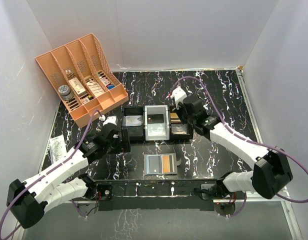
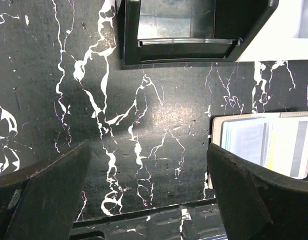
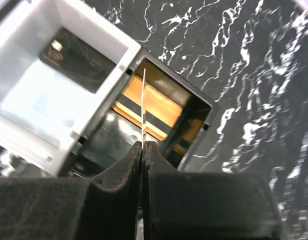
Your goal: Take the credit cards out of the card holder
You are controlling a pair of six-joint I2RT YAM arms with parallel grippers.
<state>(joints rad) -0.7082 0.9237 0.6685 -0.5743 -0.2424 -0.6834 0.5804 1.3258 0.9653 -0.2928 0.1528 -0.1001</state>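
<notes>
The card holder lies open near the front middle, a bluish-grey card in its left panel and a gold-orange card in its right. Its left end shows in the left wrist view. My left gripper hangs open over bare table to the holder's left, holding nothing. My right gripper is shut on a thin credit card seen edge-on, above the right black tray. A gold-orange card with a black stripe lies in that tray.
Behind the holder, left to right: a black tray with a grey card, a white tray with a dark card, then the right black tray. A peach rack with small boxes stands back left. White walls enclose the table.
</notes>
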